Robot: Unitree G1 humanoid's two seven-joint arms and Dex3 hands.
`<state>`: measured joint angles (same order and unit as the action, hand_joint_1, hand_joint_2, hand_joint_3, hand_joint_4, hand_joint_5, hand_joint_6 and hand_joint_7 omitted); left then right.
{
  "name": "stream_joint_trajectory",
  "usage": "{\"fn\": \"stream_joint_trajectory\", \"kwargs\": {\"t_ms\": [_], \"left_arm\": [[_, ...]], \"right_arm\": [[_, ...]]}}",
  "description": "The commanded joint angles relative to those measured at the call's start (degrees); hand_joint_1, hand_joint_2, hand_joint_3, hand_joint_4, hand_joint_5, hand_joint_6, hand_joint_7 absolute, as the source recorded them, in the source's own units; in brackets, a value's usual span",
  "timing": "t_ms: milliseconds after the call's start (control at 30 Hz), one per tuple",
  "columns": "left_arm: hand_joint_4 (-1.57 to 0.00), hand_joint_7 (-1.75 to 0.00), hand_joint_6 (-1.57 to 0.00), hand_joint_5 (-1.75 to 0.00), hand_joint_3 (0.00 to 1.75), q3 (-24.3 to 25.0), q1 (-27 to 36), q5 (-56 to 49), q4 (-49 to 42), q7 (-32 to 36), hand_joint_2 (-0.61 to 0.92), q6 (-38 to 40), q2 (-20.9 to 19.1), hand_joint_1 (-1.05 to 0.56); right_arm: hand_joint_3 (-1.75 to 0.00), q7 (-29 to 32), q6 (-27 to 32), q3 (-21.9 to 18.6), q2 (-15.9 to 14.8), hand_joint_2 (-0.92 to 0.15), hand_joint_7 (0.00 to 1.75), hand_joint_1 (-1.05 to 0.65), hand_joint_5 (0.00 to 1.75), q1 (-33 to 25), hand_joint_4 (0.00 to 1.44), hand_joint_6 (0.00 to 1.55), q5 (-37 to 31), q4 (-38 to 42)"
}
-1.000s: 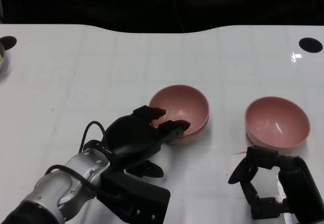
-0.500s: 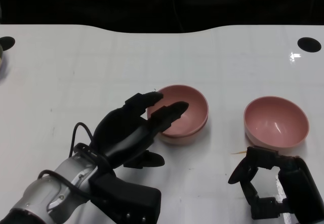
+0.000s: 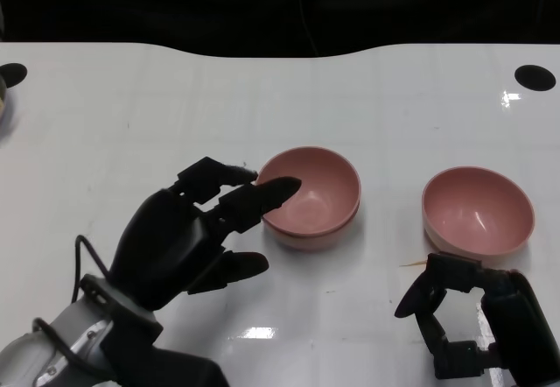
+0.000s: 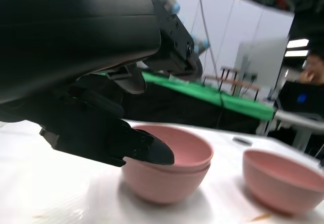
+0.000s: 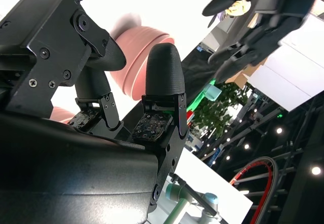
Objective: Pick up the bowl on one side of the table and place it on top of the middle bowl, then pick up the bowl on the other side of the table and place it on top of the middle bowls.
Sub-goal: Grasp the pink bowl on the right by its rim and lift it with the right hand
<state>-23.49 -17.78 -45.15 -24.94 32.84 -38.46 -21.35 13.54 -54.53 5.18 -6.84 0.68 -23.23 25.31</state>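
Hovering beside the stacked pink bowls point(image 3: 311, 196) at the table's point(image 3: 131, 116) middle, the left hand point(image 3: 188, 234) is released, fingers spread, holding nothing; its fingertips point(image 3: 278, 186) reach over the near rim, contact unclear. Left wrist view shows two bowls nested. Second pink bowl point(image 3: 478, 211) sits well apart toward the right, alone. Right hand point(image 3: 468, 321) rests low near it, fingers loosely curled, empty.

Bright overhead light washes the white table point(image 3: 131, 116) in the head view, with glare spots near its right edge and close to the camera, and soft shadows under the pink bowls point(image 3: 311, 196). Both wrist views are backlit: the left robot hand point(image 4: 96, 82) looms dark and the far room is blurred.
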Motion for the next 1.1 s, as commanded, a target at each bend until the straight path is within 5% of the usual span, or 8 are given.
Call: {"fn": "stream_joint_trajectory", "kwargs": {"t_ms": [33,200,267,400,600,800,1067,1100], "left_arm": [[-0.49,-0.30,-0.73,-1.05,0.09,2.5,2.4,2.2,-0.7,2.8,0.91,-3.7,-1.3,-0.26],[-0.78,-0.46,-0.90,-1.07,0.19,5.4,5.6,3.2,-0.9,5.9,0.87,-9.8,-1.9,-0.17],[-0.85,-0.54,-0.95,-1.11,0.75,6.5,7.0,4.7,-0.7,5.2,0.56,-11.8,-1.8,-0.13],[-0.89,-0.64,-0.98,-1.19,1.07,8.3,11.3,9.4,1.8,1.1,0.40,-13.4,-1.8,-0.08],[-0.84,-1.00,-0.91,-1.53,1.30,8.5,17.5,23.3,5.9,-12.3,0.37,-13.0,-1.4,0.02],[-0.86,-1.34,-0.88,-1.62,1.44,8.9,18.6,31.7,4.3,-22.6,0.34,-13.9,-0.6,0.00],[-0.89,-1.46,-0.90,-1.70,1.53,11.1,19.2,37.6,2.5,-31.2,0.30,-12.2,1.5,-0.01],[-0.89,-1.47,-0.89,-1.71,1.53,11.5,19.1,37.8,1.9,-31.7,0.30,-12.4,1.8,0.00]], "right_arm": [[-1.48,0.1,0.0,-0.2,-0.5,-0.19,1.23,0.11,1.53,-0.4,0.88,0.88,0.9,-0.4],[-1.48,0.2,-0.1,-0.2,-0.4,-0.19,1.23,0.13,1.54,-0.5,0.87,0.87,0.8,-0.5],[-1.48,0.3,0.0,-0.3,-0.5,-0.18,1.24,0.12,1.53,-0.5,0.87,0.87,0.6,-0.7],[-1.48,0.2,0.3,-0.3,-0.5,-0.19,1.24,0.11,1.54,-0.8,0.87,0.87,0.8,-1.0],[-1.47,-0.3,0.3,-0.4,-0.7,-0.19,1.24,0.11,1.55,-1.0,0.87,0.86,1.5,-1.2],[-1.44,0.3,0.5,-0.7,-0.9,-0.21,1.23,0.11,1.55,-1.1,0.85,0.86,0.5,-1.5],[-1.27,1.9,0.9,-1.8,-1.7,-0.31,1.03,0.06,1.44,-1.5,0.80,0.82,-2.0,-4.0],[-1.26,2.0,1.6,-2.1,-2.0,-0.32,0.95,0.04,1.36,-1.6,0.70,0.73,-2.6,-5.0]]}}
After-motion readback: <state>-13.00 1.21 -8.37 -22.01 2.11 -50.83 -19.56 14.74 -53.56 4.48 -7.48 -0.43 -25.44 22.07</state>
